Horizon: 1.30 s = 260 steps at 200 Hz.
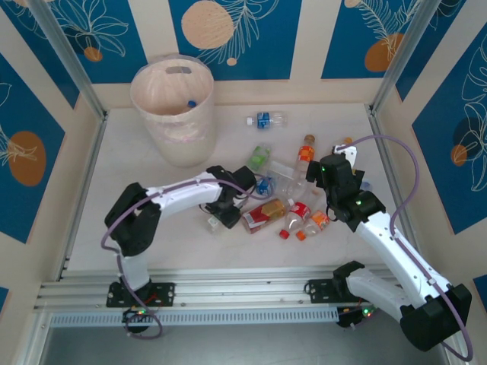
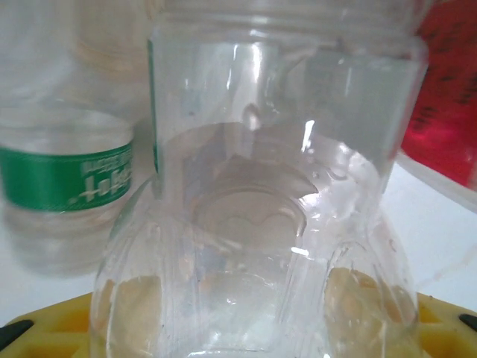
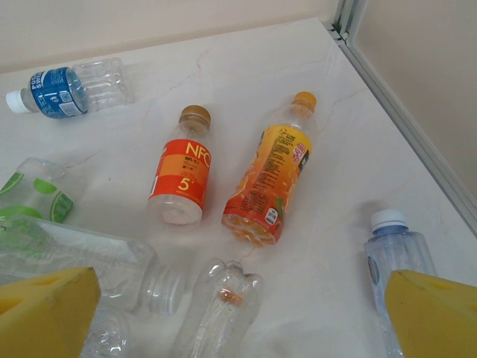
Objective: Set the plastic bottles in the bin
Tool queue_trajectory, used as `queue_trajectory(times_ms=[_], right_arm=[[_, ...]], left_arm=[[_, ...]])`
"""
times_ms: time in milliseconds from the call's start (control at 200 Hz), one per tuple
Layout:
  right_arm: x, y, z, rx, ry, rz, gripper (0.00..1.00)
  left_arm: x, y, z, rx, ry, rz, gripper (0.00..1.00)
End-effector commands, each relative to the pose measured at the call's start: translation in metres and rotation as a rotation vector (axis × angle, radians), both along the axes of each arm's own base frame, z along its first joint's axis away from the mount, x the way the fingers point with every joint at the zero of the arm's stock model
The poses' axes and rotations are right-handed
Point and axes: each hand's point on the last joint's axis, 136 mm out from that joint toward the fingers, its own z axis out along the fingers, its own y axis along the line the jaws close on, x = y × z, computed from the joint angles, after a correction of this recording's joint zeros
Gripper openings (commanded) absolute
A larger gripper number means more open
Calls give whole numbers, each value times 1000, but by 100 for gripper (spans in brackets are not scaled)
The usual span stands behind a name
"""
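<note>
My left jaws (image 1: 227, 214) sit clamped on a clear bottle (image 2: 261, 209). In the left wrist view its ribbed base lies between my yellow pads (image 2: 45, 332), and they look to press it from both sides. A green-labelled bottle (image 2: 67, 175) lies just beside it, and something red (image 2: 447, 89) is on the other side. My right jaws (image 3: 238, 321) stand wide apart and hold nothing. They hang over the scattered plastic bottles (image 1: 293, 201), with an orange-labelled bottle (image 3: 182, 175) and a yellow-orange bottle (image 3: 272, 175) lying side by side below.

I judge the step in hand to be the pick-up with my left arm: the grip is made but the lift is not.

The bin (image 1: 183, 137) stands at the far left of the worktop (image 1: 152, 198), well apart from the heap, with one blue-capped bottle (image 1: 192, 103) already showing inside. Most of the task is left.

Next I should raise the clear bottle straight up, so the neighbours are not dragged along, swing it over the rim and let go there. A light, slippery bottle calls for a steady hold on the way.
</note>
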Motion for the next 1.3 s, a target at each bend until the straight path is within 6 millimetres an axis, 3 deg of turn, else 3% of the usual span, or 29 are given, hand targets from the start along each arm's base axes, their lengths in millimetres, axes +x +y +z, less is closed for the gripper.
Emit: queue_trajectory(times_ms=[0,125,260,470,675,950,1165,1295], right_arm=[[1,-3,10,12,-44,-28,99],[1,-2,9,15,-45,-28,99],[2,-2,7,18,-43,-26,99],[3,1,4,42,-44,-24,99],[5,4,5,39,-47,-11,99],[3,2,2,32,-48,-11,99],[3,1,4,4,-48,-1,99],[4,1,6,-7,-46,8,99]], left_arm=[[3,-10,48,-95,-61,4,45],[14,-18,88,-168,-150,-9,43],[40,-25,143,-242,-317,-26,43],[102,-19,229,-339,-600,34,43],[163,5,300,-459,-816,138,43],[233,70,331,-492,-929,335,43],[269,116,344,-514,-988,474,43],[288,133,343,-541,-1001,534,43]])
